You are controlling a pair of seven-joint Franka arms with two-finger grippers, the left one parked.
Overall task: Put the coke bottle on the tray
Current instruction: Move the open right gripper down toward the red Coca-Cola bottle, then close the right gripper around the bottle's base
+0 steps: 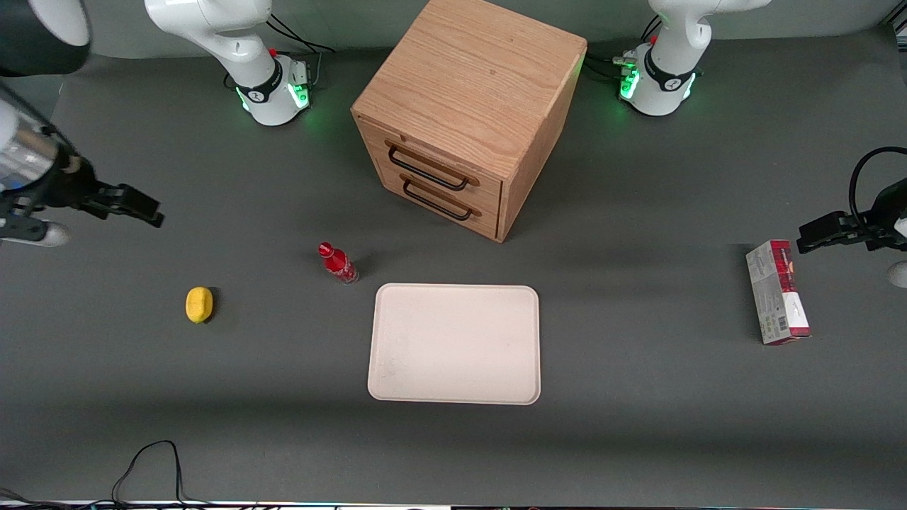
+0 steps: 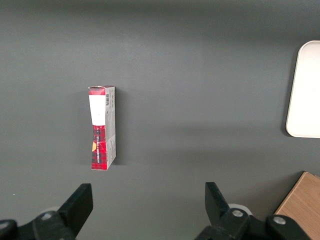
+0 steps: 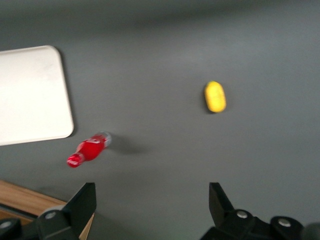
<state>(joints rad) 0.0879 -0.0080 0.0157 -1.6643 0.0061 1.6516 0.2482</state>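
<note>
Coke bottle (image 1: 338, 262) stood on table just off tray (image 1: 397, 375) corner, in front of wooden cabinet (image 1: 460, 106). Yellow object (image 1: 199, 304) beside. Carton (image 1: 776, 292) toward parked arm's end; lettering unreadable. Gripper (image 1: 145, 212) hovered spread wide, empty.

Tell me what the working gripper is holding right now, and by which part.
Nothing. The gripper is open, high above the table at the working arm's end; the coke bottle stands untouched beside the tray.

Matt tray (image 1: 397, 368), grained wooden cabinet (image 1: 468, 92)
</note>
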